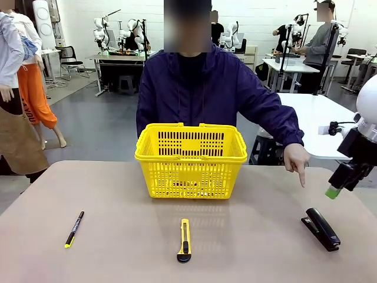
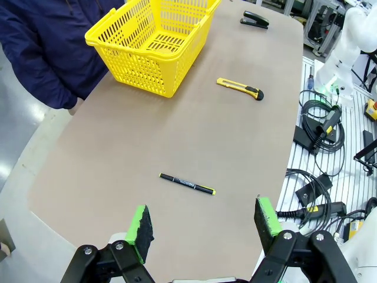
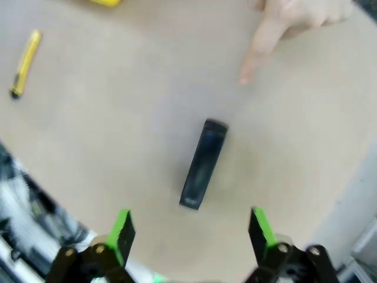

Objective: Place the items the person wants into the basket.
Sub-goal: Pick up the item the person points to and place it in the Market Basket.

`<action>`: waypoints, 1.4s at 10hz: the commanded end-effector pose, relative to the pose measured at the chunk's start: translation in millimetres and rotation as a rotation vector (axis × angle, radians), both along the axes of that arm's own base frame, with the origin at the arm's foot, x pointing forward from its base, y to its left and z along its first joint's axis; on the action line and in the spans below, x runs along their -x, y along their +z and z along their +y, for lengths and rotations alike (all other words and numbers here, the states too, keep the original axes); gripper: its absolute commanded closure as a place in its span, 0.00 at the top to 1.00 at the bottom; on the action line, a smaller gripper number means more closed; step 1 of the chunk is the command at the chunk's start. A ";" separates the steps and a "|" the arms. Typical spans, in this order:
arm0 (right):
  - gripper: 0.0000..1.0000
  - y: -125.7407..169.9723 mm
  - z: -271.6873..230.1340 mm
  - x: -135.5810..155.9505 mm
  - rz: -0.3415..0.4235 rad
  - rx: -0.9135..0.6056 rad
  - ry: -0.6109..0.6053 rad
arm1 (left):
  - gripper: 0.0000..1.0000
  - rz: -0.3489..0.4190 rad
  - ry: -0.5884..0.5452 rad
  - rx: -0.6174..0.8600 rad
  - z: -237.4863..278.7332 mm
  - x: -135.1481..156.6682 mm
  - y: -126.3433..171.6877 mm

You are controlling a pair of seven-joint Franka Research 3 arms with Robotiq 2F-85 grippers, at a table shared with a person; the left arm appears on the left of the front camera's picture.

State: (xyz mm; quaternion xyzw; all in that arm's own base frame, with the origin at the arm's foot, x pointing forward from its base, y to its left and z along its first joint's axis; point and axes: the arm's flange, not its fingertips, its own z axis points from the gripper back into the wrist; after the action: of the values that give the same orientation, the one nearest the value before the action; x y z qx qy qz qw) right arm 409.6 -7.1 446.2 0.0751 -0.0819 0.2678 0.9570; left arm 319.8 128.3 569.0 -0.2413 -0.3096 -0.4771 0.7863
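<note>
The yellow basket point(image 1: 189, 177) stands on the worktop point(image 1: 118, 200) at the far side, right in front of the person point(image 1: 194, 94) in the dark jacket. The black stapler point(image 1: 321, 229) lies flat on the worktop, well apart from the basket, at about 4 o'clock from it. The person's hand point(image 1: 296, 158) points one finger down at the stapler. The hand is up in the air at about 11 o'clock from the stapler and does not touch it. The right pincer point(image 3: 189, 221) hangs in the air over the stapler. Its green pads are spread wide and nothing is between them. A yellow and black knife point(image 1: 185, 240) lies at 6 o'clock from the basket, near the close edge. A black pen point(image 1: 74, 229) with a yellow end lies at about 8 o'clock from the basket, well apart from the knife. The left pincer point(image 2: 201, 212) hangs over the end of the worktop. Its pads are spread wide too, and it holds nothing. The pen lies on the worktop a little way past its pads.
</note>
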 end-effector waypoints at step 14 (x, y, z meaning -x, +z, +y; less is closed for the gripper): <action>1.00 -75.0 20.6 -17.3 0.064 0.025 0.004 | 0.90 -0.017 -0.015 0.016 2.2 -0.1 0.2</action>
State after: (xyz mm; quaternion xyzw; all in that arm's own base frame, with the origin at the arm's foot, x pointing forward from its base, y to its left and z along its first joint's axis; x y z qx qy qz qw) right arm 427.0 13.8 373.4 0.0712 -0.0497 0.2607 0.9615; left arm 319.8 128.4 569.0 -0.2413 -0.3096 -0.4769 0.7864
